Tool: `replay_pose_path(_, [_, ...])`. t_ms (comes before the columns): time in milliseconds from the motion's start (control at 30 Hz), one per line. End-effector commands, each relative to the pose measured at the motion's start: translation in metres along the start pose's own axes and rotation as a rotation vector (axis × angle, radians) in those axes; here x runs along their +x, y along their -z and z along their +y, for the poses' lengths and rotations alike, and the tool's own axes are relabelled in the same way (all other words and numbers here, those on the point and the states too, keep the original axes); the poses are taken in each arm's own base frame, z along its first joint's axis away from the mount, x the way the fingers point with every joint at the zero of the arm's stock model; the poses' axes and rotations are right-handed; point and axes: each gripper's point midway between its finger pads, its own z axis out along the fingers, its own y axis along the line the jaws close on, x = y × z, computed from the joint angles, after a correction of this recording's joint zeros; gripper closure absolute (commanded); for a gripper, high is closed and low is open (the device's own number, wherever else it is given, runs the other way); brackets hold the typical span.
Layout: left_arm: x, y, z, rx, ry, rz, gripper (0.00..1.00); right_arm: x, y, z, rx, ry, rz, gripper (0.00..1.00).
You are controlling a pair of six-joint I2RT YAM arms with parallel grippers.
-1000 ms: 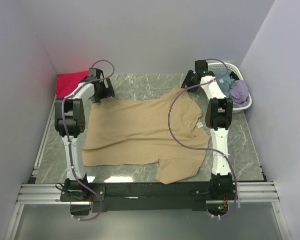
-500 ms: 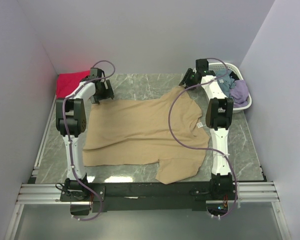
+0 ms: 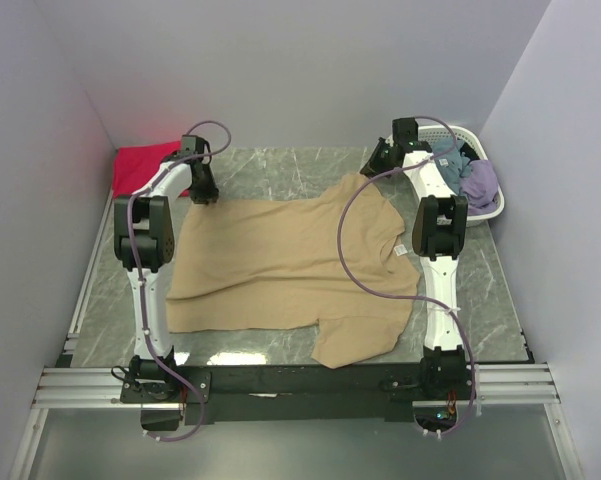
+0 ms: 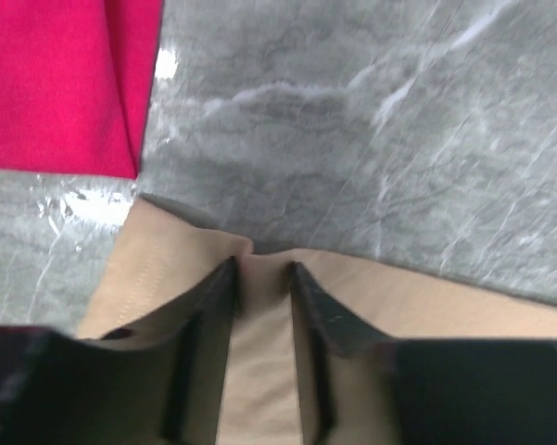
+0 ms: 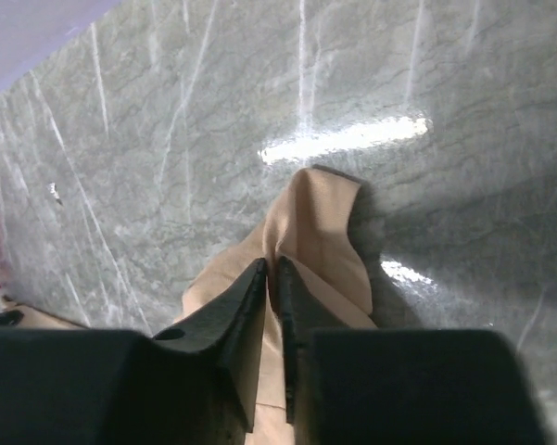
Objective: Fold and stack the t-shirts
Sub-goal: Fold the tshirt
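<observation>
The tan t-shirt (image 3: 280,250) lies spread flat across the marble table, its white neck label (image 3: 402,249) on the right. My left gripper (image 3: 202,192) is pressed onto the shirt's far left corner. In the left wrist view, its jaws (image 4: 262,271) stand a narrow gap apart, with tan cloth (image 4: 417,306) puckering between them. My right gripper (image 3: 373,165) is at the far right corner. In the right wrist view it (image 5: 272,269) is shut on a raised fold of the tan cloth (image 5: 320,213). The red-pink t-shirt (image 3: 140,165) lies folded at the far left (image 4: 56,83).
A white lattice basket (image 3: 490,205) holding dark and purple clothes stands at the far right, just behind the right arm. Walls close in the table on the left, back and right. Bare marble (image 3: 290,170) shows between the two grippers.
Both grippers' jaws have closed in. The left went from wide open to a narrow gap over the shirt's edge, and the right pinched a fold. The arms have barely moved.
</observation>
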Motion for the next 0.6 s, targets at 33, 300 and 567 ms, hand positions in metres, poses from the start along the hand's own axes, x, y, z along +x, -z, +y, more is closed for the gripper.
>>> replay_pose_path(33, [-0.003,-0.003,-0.006,0.016,-0.016,0.005,0.82,-0.010,-0.001,0.004,-0.055,0.020,-0.026,0.94])
replay_pose_path(300, [-0.010,0.006,-0.009,0.030,-0.026,-0.026,0.99,-0.012,0.007,0.016,-0.132,0.027,-0.036,1.00])
replay_pose_path(567, [-0.030,0.043,-0.015,0.055,-0.017,-0.115,0.99,-0.027,0.052,0.031,-0.126,0.121,-0.132,1.00])
